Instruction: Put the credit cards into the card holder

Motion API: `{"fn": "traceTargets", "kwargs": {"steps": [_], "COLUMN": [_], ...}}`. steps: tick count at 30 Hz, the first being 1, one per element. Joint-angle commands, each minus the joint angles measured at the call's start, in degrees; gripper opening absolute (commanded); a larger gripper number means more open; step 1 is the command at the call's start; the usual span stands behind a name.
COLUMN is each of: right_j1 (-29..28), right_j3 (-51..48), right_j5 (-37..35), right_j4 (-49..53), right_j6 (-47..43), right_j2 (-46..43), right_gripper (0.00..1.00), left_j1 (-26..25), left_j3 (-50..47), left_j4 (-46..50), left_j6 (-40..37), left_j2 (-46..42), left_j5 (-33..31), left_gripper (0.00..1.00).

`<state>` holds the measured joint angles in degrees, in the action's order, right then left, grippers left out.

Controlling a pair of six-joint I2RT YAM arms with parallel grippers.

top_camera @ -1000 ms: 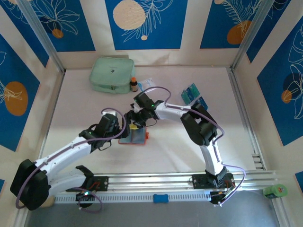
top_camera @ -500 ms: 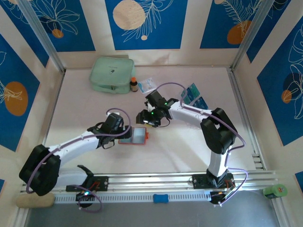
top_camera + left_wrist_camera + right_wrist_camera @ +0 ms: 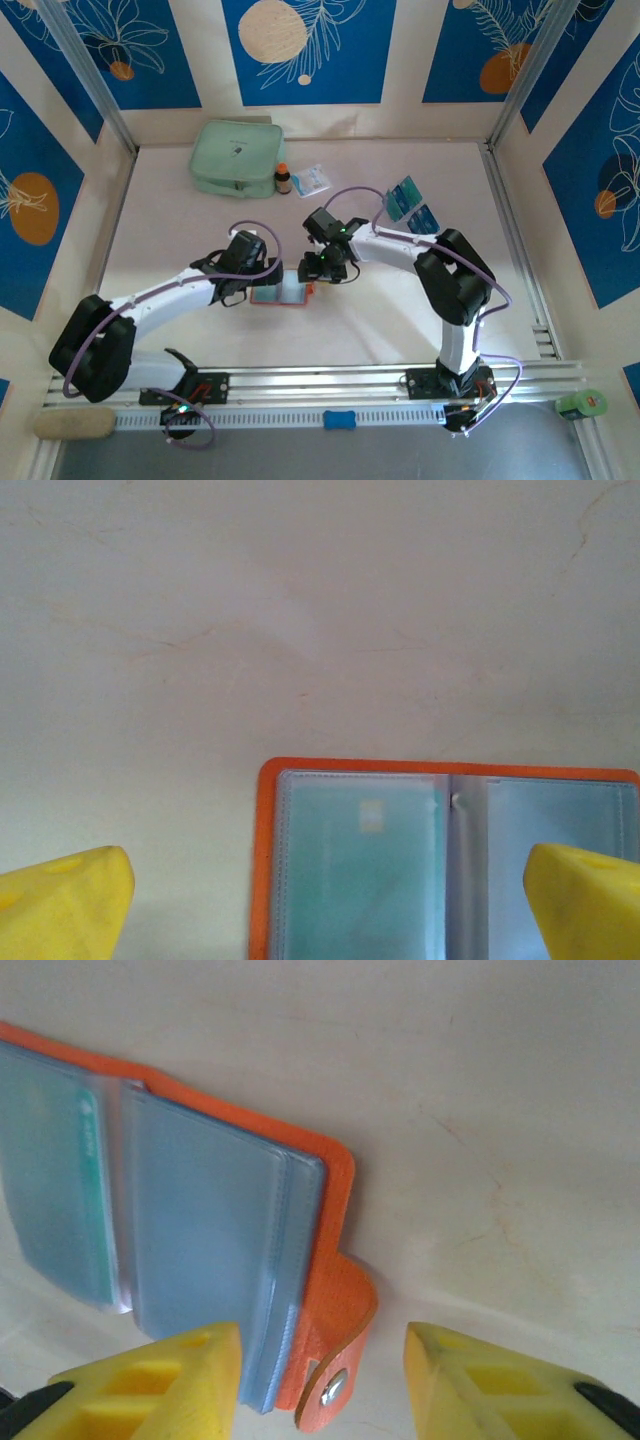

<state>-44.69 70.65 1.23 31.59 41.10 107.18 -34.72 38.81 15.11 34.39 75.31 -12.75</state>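
The table (image 3: 400, 310) is taken up mostly by the two arms, which meet over the holder (image 3: 285, 292) near its middle. A mint pouch (image 3: 235, 157) is set well beyond the holder, to the far left.

The left gripper (image 3: 262, 285) is held just left of the holder and is fully released; in its wrist view its gripper (image 3: 325, 900) is spread wide above the open holder (image 3: 400, 870), with nothing grasped. The right gripper (image 3: 318, 268) is placed at the holder's far right corner. In the wrist view this gripper (image 3: 325, 1370) is seen parted, the snap tab (image 3: 335, 1360) caught between the fingers but not clamped.

The holder (image 3: 200, 1220) is laid open and flat, and a teal card (image 3: 365, 870) is seen inside one clear pocket. Two more cards (image 3: 410, 205) – teal and blue – are left well apart from the holder, to the far right. A packet (image 3: 312, 181) and a small bottle (image 3: 283, 179) are found beyond the holder, beside the pouch.
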Motion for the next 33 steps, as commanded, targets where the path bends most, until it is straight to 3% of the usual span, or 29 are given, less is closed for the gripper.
{"fn": "traceTargets", "kwargs": {"steps": [1, 7, 21, 23, 28, 33], "right_j1": [-0.18, 0.90, 5.59, 6.17, 7.40, 9.09], "right_j3": [0.28, -1.23, -7.95, -8.25, -6.84, -3.20], "right_j5": [-1.20, -2.44, -3.02, -2.75, -3.02, -5.20], "right_j4": [1.96, 2.68, 2.69, 2.60, 4.33, 8.11], "right_j6": [-0.76, -1.19, -2.39, -2.68, -4.30, -6.58], "right_j2": [0.66, -1.02, -6.59, -7.00, -9.67, -14.12], "right_gripper": [0.32, 0.03, 0.00, 0.07, 0.38, 0.56], "left_j1": [0.60, 0.53, 0.53, 0.53, 0.53, 0.53], "left_j3": [1.89, 2.15, 2.59, 2.46, 2.50, 3.18], "left_j4": [2.10, 2.02, 1.85, 1.48, 0.85, 0.91], "left_j6": [-0.53, -0.38, -0.58, -0.56, -1.17, -3.59], "left_j2": [0.30, 0.28, -0.19, -0.59, -1.80, -3.00], "left_j5": [-1.40, -0.96, -0.42, -0.39, -1.00, -2.49], "left_gripper": [1.00, 1.00, 1.00, 1.00, 1.00, 1.00]}}
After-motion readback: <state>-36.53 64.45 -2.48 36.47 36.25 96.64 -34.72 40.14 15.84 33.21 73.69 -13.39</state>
